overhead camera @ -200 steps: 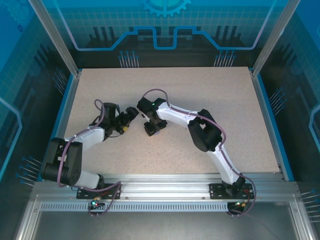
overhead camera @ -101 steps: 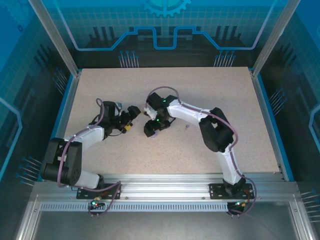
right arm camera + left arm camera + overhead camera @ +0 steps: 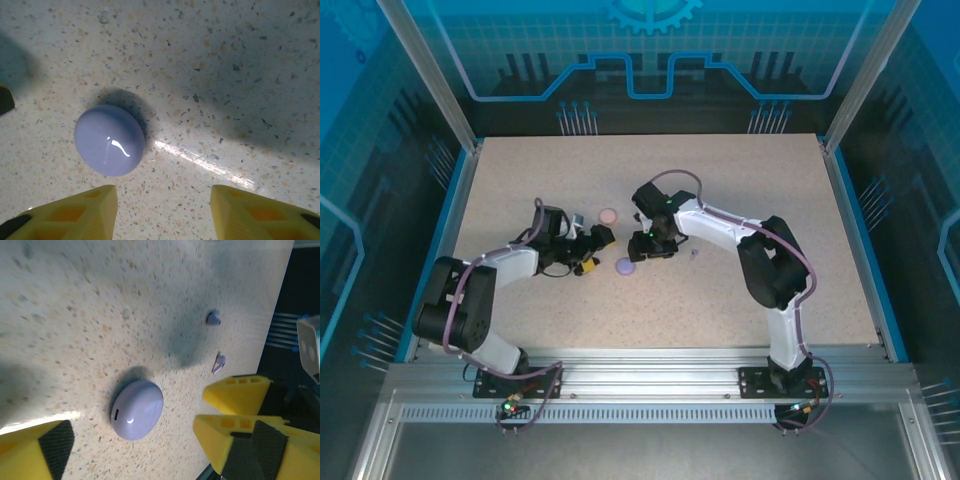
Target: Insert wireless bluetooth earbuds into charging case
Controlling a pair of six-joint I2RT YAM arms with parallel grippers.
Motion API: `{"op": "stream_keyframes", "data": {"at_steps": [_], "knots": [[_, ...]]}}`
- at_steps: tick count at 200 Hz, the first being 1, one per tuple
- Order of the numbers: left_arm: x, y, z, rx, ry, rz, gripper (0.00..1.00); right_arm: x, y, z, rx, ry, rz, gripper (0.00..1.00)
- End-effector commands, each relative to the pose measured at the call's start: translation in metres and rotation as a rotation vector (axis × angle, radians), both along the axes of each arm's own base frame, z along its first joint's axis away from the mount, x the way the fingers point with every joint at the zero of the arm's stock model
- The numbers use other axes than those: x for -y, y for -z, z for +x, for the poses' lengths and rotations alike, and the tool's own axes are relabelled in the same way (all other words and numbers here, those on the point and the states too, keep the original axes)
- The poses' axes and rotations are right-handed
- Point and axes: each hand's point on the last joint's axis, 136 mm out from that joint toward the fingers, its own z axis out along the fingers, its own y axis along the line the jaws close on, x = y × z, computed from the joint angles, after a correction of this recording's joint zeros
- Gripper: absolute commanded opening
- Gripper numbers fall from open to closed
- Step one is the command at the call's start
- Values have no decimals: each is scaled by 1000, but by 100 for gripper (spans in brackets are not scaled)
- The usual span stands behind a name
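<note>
Both hands were spread, empty. L hand [image 3: 594, 249] sat low w/ the lavender case [image 3: 136, 409] roughly btwn its fingers, not touching. R hand [image 3: 162, 202] hovered just above the same case, which lay ahead-left of its fingers. Case lid looked shut, as did the pink case [image 3: 609, 215] nearby. Two lavender earbuds [image 3: 218, 363] lay loose on the desk [image 3: 770, 200], beyond the case on the R arm's side, so R was nearer. Bud axis: too small to tell. We judged the lid had to open first.
</note>
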Motion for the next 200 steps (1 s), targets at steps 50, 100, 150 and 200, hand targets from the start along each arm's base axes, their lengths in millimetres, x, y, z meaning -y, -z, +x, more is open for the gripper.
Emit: {"op": "stream_keyframes", "data": {"at_steps": [50,100,150,200], "knots": [[25,13,-15,-41,129,-36,74,-3,27,0,-34,39,-51,41],[27,24,-17,-62,144,-38,70,-8,32,-2,-51,44,-23,40],[32,39,-17,-78,174,-57,60,-9,40,-4,-74,51,-23,40],[40,41,-18,-50,213,-104,53,-5,47,-3,-90,61,-30,40]]}}
